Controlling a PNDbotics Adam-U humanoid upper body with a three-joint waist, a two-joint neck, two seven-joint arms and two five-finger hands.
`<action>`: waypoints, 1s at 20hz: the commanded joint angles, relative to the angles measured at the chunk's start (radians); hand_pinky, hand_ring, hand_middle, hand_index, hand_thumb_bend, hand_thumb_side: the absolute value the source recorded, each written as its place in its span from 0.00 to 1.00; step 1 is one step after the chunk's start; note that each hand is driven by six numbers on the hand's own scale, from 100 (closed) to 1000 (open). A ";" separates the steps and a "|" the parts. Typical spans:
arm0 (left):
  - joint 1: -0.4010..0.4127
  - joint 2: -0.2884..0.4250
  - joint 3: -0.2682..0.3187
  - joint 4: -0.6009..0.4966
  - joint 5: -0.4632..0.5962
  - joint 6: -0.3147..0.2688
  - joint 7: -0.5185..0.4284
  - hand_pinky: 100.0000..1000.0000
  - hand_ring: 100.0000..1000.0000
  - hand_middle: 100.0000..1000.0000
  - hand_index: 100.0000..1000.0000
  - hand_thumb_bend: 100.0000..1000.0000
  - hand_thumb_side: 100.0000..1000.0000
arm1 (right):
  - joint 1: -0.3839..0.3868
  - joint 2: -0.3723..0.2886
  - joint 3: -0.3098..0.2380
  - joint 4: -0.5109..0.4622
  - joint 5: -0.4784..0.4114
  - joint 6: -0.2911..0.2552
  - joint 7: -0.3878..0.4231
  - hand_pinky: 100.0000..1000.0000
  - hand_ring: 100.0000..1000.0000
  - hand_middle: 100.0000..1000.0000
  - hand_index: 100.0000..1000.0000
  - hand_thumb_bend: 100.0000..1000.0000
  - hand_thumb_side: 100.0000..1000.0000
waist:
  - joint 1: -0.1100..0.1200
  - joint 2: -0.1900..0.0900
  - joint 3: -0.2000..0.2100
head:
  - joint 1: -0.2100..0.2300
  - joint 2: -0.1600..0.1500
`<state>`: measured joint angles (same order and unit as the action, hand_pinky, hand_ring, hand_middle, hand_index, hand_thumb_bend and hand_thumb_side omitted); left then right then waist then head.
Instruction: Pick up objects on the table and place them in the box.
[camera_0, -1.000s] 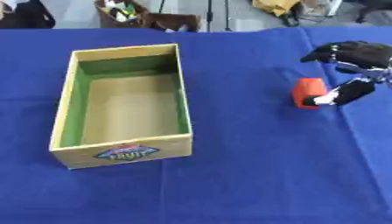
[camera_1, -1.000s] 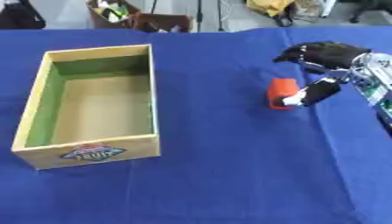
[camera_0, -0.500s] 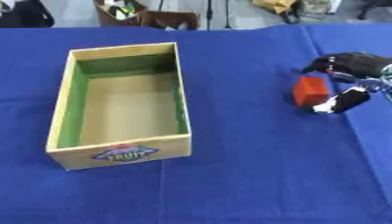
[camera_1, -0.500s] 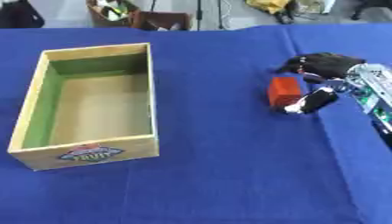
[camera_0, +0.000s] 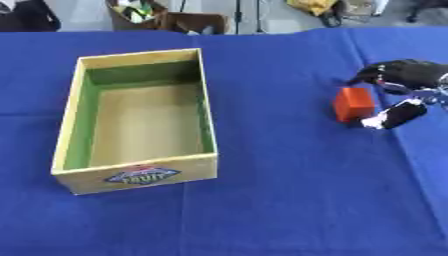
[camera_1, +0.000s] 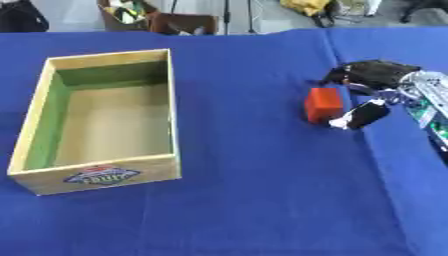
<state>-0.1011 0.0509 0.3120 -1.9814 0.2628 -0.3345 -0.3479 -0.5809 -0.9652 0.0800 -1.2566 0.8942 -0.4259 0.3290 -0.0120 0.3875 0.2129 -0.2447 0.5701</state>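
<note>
- The red block sits on the blue cloth, well apart from the wooden box, at about 3 o'clock from it.
- The right hand brackets the block from its 3 o'clock side: dark fingers curl over at 1 o'clock, the thumb lies just beside its lower right corner. Half-closed, holding nothing yet.
- If the thumb nudges first, I reckon the block could slide or tip away leftward.
- The box looks empty.

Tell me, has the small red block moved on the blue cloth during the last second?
No. The small red block keeps its distance from the wooden box; the right hand flanks it.
</note>
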 joint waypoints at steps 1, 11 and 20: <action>-0.003 0.006 -0.002 -0.019 0.001 0.000 -0.005 0.12 0.14 0.25 0.43 0.00 0.93 | -0.015 -0.041 -0.016 -0.010 -0.016 0.005 -0.018 0.82 0.90 0.68 0.80 0.00 0.66 | -0.001 -0.017 -0.001 | -0.001 -0.005; -0.006 0.003 0.000 -0.019 -0.001 0.004 -0.007 0.12 0.14 0.26 0.43 0.00 0.93 | -0.015 -0.023 -0.009 0.001 -0.095 0.054 -0.096 0.76 0.82 0.35 0.26 0.00 0.20 | -0.004 -0.016 0.003 | -0.005 -0.006; -0.009 0.005 0.002 -0.019 -0.004 0.010 -0.006 0.12 0.14 0.26 0.43 0.00 0.94 | -0.022 -0.026 -0.020 -0.052 -0.340 0.114 -0.074 0.75 0.75 0.13 0.10 0.00 0.00 | -0.009 -0.021 -0.002 | -0.002 -0.005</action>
<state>-0.1037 0.0433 0.3119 -1.9814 0.2590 -0.3271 -0.3533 -0.5867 -0.9555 0.0766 -1.2805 0.5991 -0.3216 0.2508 -0.0210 0.3882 0.2119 -0.2477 0.5701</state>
